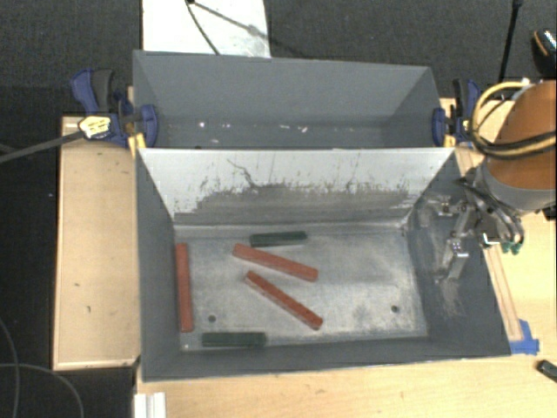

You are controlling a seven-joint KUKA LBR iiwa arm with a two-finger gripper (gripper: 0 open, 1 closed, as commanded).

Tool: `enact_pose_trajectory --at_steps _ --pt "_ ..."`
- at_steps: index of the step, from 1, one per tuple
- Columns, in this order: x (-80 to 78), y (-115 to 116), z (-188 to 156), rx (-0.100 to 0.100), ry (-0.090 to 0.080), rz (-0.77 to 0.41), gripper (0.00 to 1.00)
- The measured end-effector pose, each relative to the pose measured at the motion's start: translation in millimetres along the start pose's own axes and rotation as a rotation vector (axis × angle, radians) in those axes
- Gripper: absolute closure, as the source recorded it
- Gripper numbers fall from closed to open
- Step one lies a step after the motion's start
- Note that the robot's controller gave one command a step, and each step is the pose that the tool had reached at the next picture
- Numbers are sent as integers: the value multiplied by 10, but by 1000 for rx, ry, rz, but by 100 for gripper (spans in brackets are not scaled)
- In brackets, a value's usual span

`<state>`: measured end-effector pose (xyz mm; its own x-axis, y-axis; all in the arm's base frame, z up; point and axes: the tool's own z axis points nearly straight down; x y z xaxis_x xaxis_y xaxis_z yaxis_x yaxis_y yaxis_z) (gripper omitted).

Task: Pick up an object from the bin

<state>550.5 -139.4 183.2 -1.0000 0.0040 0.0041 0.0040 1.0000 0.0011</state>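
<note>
While hanging over the right-hand sloping wall of the bin (287,181), well apart from every loose thing, carrying nothing between the jaws; spread or pressed together, cannot tell. Borne by the orange-covered wrist (526,142), probably parked aside to leave the floor open to the camera. Nearest: lower red bar (284,300) and upper red bar (275,262), both slanted, mid-floor, near but apart. Farther off: dark green bar (278,239) by the back wall, second green bar (233,340) along the front edge, third red bar (183,287) along the left wall. Nothing picked yet; likely at the choosing stage.
</note>
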Motion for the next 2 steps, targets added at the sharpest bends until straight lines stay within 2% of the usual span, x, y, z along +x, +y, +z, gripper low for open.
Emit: enact_pose_trajectory --at_steps 1,2 --pt "-137 732 448 -2 -4 -245 0" --pt "-182 1737 689 -3 -3 -322 0"
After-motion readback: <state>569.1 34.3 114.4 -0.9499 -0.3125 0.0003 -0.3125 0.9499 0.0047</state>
